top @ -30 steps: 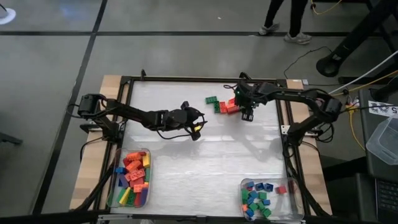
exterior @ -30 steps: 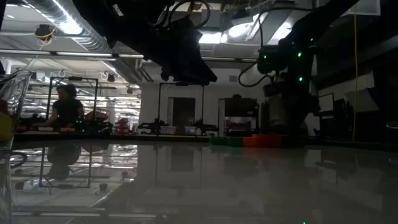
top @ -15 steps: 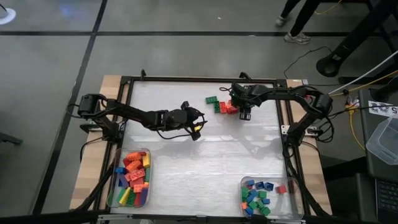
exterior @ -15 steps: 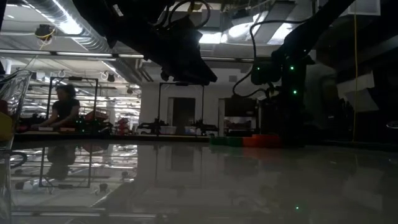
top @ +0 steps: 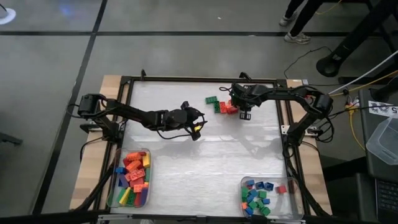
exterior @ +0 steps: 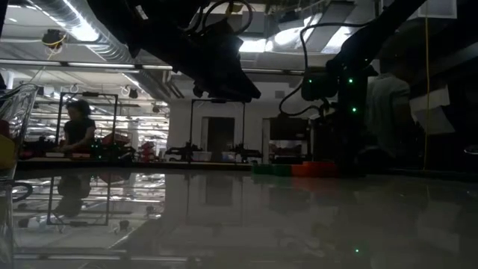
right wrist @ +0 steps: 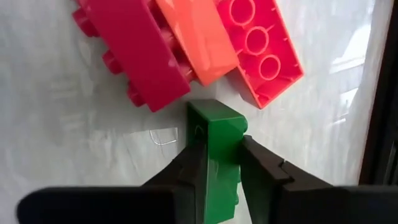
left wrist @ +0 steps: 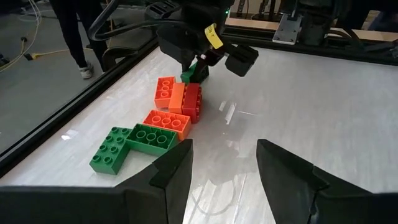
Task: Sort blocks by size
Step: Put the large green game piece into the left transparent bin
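A small pile of blocks (top: 221, 104) lies at the table's far right-centre: red (left wrist: 191, 102), orange (left wrist: 166, 122) and green (left wrist: 134, 143) ones, flat on the table top. My right gripper (top: 244, 113) stands over the pile's right end, shut on a small green block (right wrist: 214, 124) right beside a long red block (right wrist: 134, 46). My left gripper (top: 198, 127) hangs over the table's middle, pointing at the pile. It is open (left wrist: 224, 149), with nothing between its fingers. My right gripper pinches the small green block by two opposite sides (right wrist: 211, 146) between its two fingers (right wrist: 193, 165). The fingers come steeply from above, pointing down. The block sits upright in the hold, close to the red block; whether it is off the table I cannot tell.
A clear tray (top: 144, 194) at the near left holds several long blocks. A second clear tray (top: 292, 199) at the near right holds several small ones. A black frame (top: 186, 79) runs round the table. Bare table lies between the pile and the trays. People stand beyond the far edge.
My right gripper has come down onto the right end of the pile, shifting a little toward the table's left. The pile and my left arm have kept still.
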`<state>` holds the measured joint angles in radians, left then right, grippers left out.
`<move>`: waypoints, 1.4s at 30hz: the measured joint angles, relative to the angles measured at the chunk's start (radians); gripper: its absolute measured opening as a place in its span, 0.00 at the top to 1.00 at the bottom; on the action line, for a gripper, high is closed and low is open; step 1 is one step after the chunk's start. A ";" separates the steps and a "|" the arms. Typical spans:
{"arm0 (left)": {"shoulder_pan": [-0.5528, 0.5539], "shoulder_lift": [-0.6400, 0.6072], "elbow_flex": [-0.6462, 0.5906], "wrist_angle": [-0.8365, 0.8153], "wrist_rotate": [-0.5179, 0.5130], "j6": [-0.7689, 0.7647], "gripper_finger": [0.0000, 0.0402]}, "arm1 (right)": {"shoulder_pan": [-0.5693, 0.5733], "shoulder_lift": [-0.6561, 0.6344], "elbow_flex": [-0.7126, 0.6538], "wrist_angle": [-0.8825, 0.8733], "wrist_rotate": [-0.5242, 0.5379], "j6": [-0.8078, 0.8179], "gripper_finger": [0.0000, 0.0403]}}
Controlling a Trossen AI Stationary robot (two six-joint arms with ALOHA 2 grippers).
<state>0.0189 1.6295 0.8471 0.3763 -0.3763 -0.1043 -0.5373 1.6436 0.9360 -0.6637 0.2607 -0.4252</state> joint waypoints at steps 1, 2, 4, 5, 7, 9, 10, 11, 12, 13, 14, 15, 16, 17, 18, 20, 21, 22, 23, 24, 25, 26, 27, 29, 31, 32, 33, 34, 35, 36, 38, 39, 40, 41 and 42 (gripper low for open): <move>0.000 0.000 0.000 0.000 0.000 0.000 0.59 | 0.000 0.000 0.001 -0.006 0.000 0.000 0.80; 0.000 0.000 0.000 0.000 0.000 0.000 0.59 | 0.000 0.000 0.006 -0.021 -0.003 0.000 0.79; 0.000 0.000 0.000 0.000 0.000 0.000 0.59 | 0.000 0.002 0.020 -0.058 -0.019 0.001 0.80; 0.000 0.000 0.000 0.000 0.000 0.000 0.59 | 0.000 0.002 0.029 -0.078 -0.028 0.004 0.80; 0.000 0.000 0.000 0.000 0.000 0.000 0.59 | 0.000 0.002 0.051 -0.114 -0.050 0.018 0.82; 0.000 0.000 0.000 0.000 0.000 0.000 0.59 | 0.001 0.002 0.071 -0.145 -0.077 0.035 0.83; 0.000 0.000 0.000 0.000 0.000 0.000 0.59 | 0.001 0.002 0.082 -0.163 -0.091 0.043 0.83; 0.000 0.000 0.000 0.000 0.000 0.000 0.59 | 0.001 0.002 0.093 -0.179 -0.112 0.052 0.84; 0.000 0.000 0.000 0.000 0.000 0.000 0.59 | 0.001 0.002 0.105 -0.188 -0.133 0.061 0.83; 0.000 0.000 0.000 0.000 0.000 0.000 0.59 | 0.001 0.002 0.117 -0.197 -0.160 0.073 0.83; 0.000 -0.005 0.000 -0.003 0.000 0.000 0.59 | 0.001 0.002 0.128 -0.207 -0.188 0.085 0.83; 0.000 -0.010 -0.001 -0.007 0.000 0.000 0.59 | 0.001 0.002 0.138 -0.216 -0.218 0.099 0.83; -0.002 -0.020 -0.001 -0.012 0.000 0.000 0.59 | 0.004 0.002 0.150 -0.221 -0.253 0.110 0.83; -0.005 -0.034 -0.001 -0.028 0.000 0.000 0.59 | 0.011 0.002 0.162 -0.225 -0.286 0.125 0.83; -0.008 -0.050 -0.001 -0.047 -0.001 0.000 0.59 | 0.018 0.002 0.174 -0.228 -0.314 0.135 0.83; -0.016 -0.084 -0.001 -0.092 -0.001 -0.003 0.59 | 0.044 0.002 0.195 -0.230 -0.364 0.145 0.83; -0.021 -0.102 -0.001 -0.112 -0.001 -0.012 0.59 | 0.062 0.002 0.207 -0.230 -0.386 0.145 0.83; -0.026 -0.117 -0.001 -0.138 -0.001 -0.019 0.59 | 0.080 0.002 0.219 -0.231 -0.404 0.145 0.83; -0.030 -0.131 -0.001 -0.152 -0.001 -0.029 0.59 | 0.099 0.002 0.234 -0.230 -0.412 0.145 0.83; -0.035 -0.145 -0.001 -0.168 0.000 -0.042 0.59 | 0.122 0.002 0.249 -0.227 -0.412 0.145 0.83; -0.040 -0.157 -0.001 -0.188 -0.001 -0.054 0.59 | 0.146 0.002 0.263 -0.227 -0.412 0.145 0.83; -0.045 -0.168 -0.001 -0.204 0.000 -0.073 0.59 | 0.170 0.002 0.277 -0.220 -0.412 0.145 0.83; -0.051 -0.175 -0.001 -0.225 0.000 -0.089 0.59 | 0.194 0.002 0.290 -0.205 -0.412 0.145 0.83; -0.063 -0.190 -0.001 -0.261 0.000 -0.118 0.59 | 0.249 0.002 0.312 -0.148 -0.411 0.145 0.83; -0.073 -0.195 -0.001 -0.279 0.001 -0.129 0.59 | 0.306 0.002 0.324 -0.075 -0.412 0.144 0.83; -0.079 -0.197 -0.001 -0.295 0.003 -0.130 0.59 | 0.335 0.002 0.326 -0.035 -0.411 0.140 0.83; -0.084 -0.198 -0.001 -0.308 0.003 -0.133 0.59 | 0.363 0.002 0.327 0.006 -0.405 0.134 0.82; -0.088 -0.198 -0.001 -0.311 0.004 -0.135 0.59 | 0.390 0.002 0.327 0.047 -0.390 0.130 0.82; -0.093 -0.198 -0.001 -0.322 0.004 -0.135 0.59 | 0.416 0.002 0.327 0.082 -0.374 0.129 0.82; -0.098 -0.199 -0.001 -0.334 0.004 -0.132 0.59 | 0.441 0.002 0.327 0.111 -0.353 0.129 0.82; -0.110 -0.199 -0.001 -0.347 0.004 -0.124 0.59 | 0.487 0.002 0.327 0.160 -0.306 0.129 0.82; -0.117 -0.199 -0.001 -0.349 0.004 -0.115 0.59 | 0.508 0.002 0.327 0.178 -0.280 0.129 0.82; -0.125 -0.199 -0.001 -0.348 0.004 -0.097 0.59 | 0.528 0.002 0.327 0.197 -0.255 0.129 0.82; -0.132 -0.199 -0.001 -0.349 0.004 -0.087 0.59 | 0.545 0.002 0.327 0.213 -0.231 0.129 0.82; -0.138 -0.199 -0.001 -0.349 0.004 -0.074 0.59 | 0.563 0.002 0.327 0.227 -0.210 0.128 0.82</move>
<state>-0.1190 1.4307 0.8463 0.0272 -0.3722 -0.1780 0.0259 1.6455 1.2633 -0.4369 0.0509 -0.2968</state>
